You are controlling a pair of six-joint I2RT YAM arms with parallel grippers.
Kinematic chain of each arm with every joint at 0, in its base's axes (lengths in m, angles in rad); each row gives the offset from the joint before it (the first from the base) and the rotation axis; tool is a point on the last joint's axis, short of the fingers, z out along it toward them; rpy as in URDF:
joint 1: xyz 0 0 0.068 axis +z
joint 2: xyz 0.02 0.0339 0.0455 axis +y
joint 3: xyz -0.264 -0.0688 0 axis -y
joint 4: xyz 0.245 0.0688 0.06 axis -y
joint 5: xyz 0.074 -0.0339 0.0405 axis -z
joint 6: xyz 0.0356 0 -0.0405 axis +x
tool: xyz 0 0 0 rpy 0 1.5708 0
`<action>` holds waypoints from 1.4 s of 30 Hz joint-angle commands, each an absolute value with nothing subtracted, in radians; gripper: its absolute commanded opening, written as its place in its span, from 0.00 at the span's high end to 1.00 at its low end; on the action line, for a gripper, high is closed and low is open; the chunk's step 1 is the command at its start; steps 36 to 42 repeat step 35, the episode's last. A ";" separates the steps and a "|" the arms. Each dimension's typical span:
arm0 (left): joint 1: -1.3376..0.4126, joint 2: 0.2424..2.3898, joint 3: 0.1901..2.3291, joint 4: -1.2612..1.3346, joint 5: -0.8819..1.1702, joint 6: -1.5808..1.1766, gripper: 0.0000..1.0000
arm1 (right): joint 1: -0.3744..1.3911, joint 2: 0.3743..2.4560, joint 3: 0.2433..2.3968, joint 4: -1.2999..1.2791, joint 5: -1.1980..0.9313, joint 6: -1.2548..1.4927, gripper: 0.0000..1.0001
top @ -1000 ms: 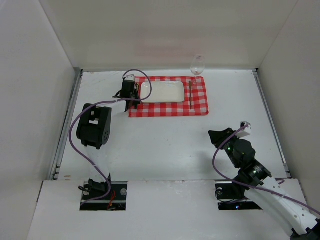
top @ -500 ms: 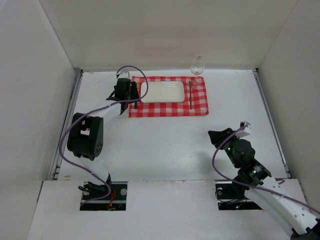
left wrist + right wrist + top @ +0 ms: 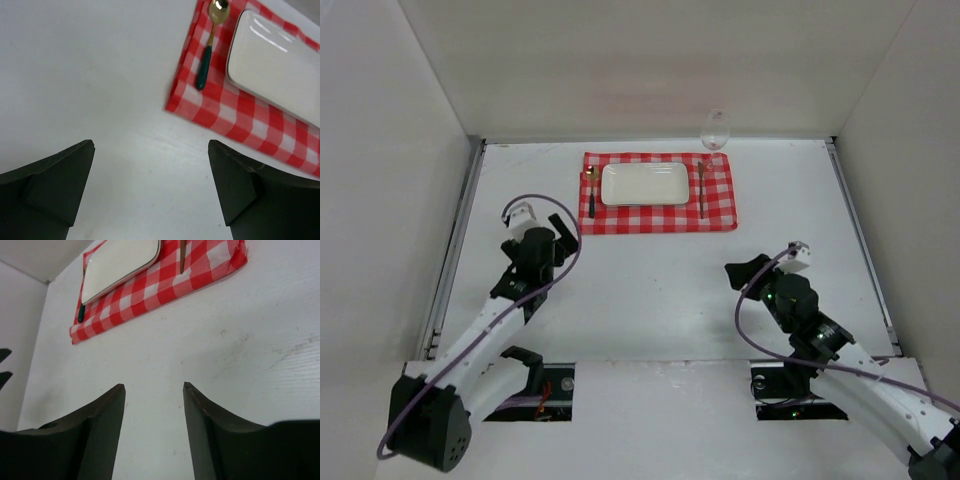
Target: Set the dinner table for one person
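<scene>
Dinner table [image 3: 650, 290] spreads beneath both arms. Left gripper [image 3: 150, 147] hangs spread and empty near the left edge. Its camera shows a green-handled gold spoon [image 3: 210, 47] on the checked cloth [image 3: 240, 107] beside the plate [image 3: 275, 65]. Only the top view catches the glass [image 3: 716, 128] by the far edge. Right gripper [image 3: 154, 387], parted, holds nothing.

Extends the left arm [image 3: 485, 325] diagonally from the lower left corner toward left of centre in the top view. Holds the left gripper [image 3: 558, 236] with jaws spread wide, fingers [image 3: 55, 185] filling both lower corners of the wrist view. Angles the right arm [image 3: 860, 375] up-left from the lower right. Holds the right gripper [image 3: 740, 272] parted, at a narrower gap.
</scene>
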State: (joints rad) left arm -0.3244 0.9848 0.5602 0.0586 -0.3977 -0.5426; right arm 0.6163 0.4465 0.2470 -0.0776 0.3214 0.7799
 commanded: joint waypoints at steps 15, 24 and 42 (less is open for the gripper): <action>-0.412 0.699 0.351 -0.408 -0.463 -0.945 0.00 | 0.754 0.771 0.247 0.265 0.509 0.772 0.33; -0.438 0.686 0.336 -0.371 -0.508 -0.945 0.00 | 0.749 0.827 0.207 0.333 0.522 0.752 0.33; -0.464 0.770 0.405 -0.339 -0.512 -0.899 0.00 | 0.754 0.890 0.219 0.362 0.509 0.735 0.33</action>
